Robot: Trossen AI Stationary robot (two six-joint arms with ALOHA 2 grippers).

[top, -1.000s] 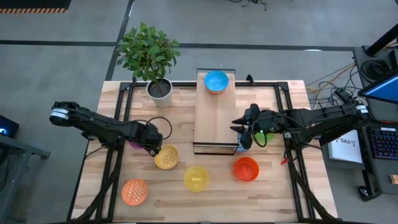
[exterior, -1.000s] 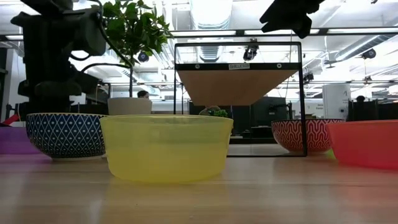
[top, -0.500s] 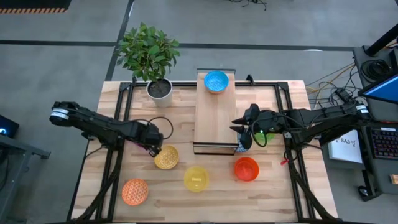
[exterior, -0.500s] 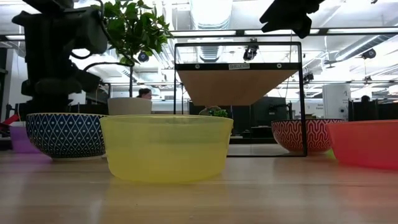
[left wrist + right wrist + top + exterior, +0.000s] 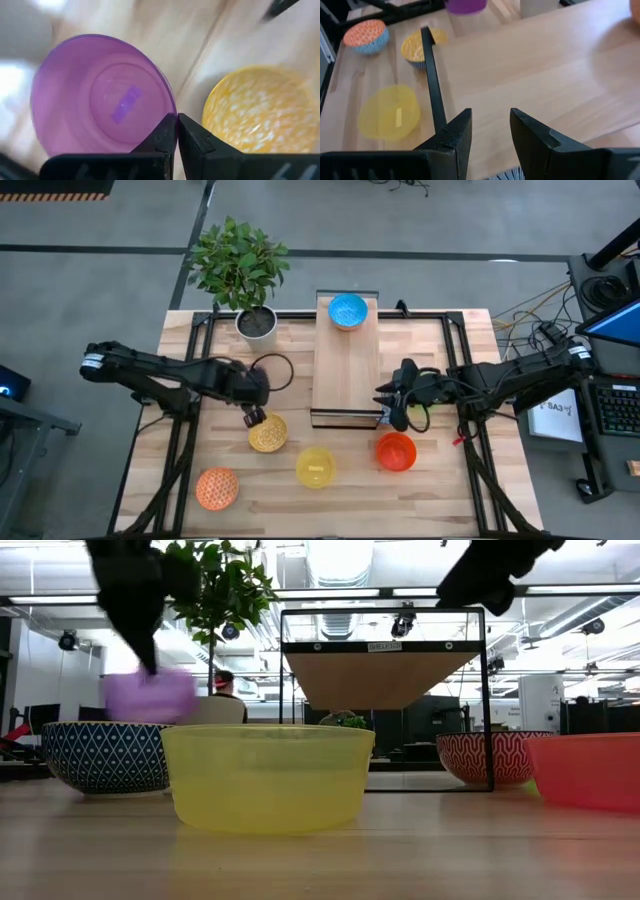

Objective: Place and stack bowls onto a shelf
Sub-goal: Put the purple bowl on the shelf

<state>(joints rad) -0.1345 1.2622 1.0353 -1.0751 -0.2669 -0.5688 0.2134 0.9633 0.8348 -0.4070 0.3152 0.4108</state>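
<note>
A purple bowl (image 5: 100,95) hangs above the table (image 5: 150,695), with my left gripper (image 5: 176,122) shut on it, left of the shelf (image 5: 345,375). Just to its near right the amber bowl (image 5: 267,433) stands on the table. A light blue bowl (image 5: 348,310) sits on the shelf's far end. Yellow (image 5: 315,467), red (image 5: 395,451) and orange (image 5: 217,488) bowls stand near the front edge. My right gripper (image 5: 490,127) is open, high over the shelf's near right corner (image 5: 397,416), with nothing between its fingertips. My left gripper pinches the purple bowl's rim (image 5: 169,102) between its two fingers, one fingertip (image 5: 165,131) on the inner side and the other on the outer side. The fingers come from above, pointing down. The bowl hangs below them, mouth up, lifted clear of the table.
A potted plant (image 5: 240,265) stands at the far left corner. A red-patterned bowl (image 5: 490,758) rests on the table by the shelf's near right leg. Dark frame rails (image 5: 190,420) run along both table sides. Bare wood lies between the shelf and the left rail.
My left gripper has shut on the purple bowl's rim and risen, carrying it toward the table's right. The bowl, which stood on the table, now hangs clear above the amber bowl's height. My right gripper has shifted slightly toward the near edge, still open.
</note>
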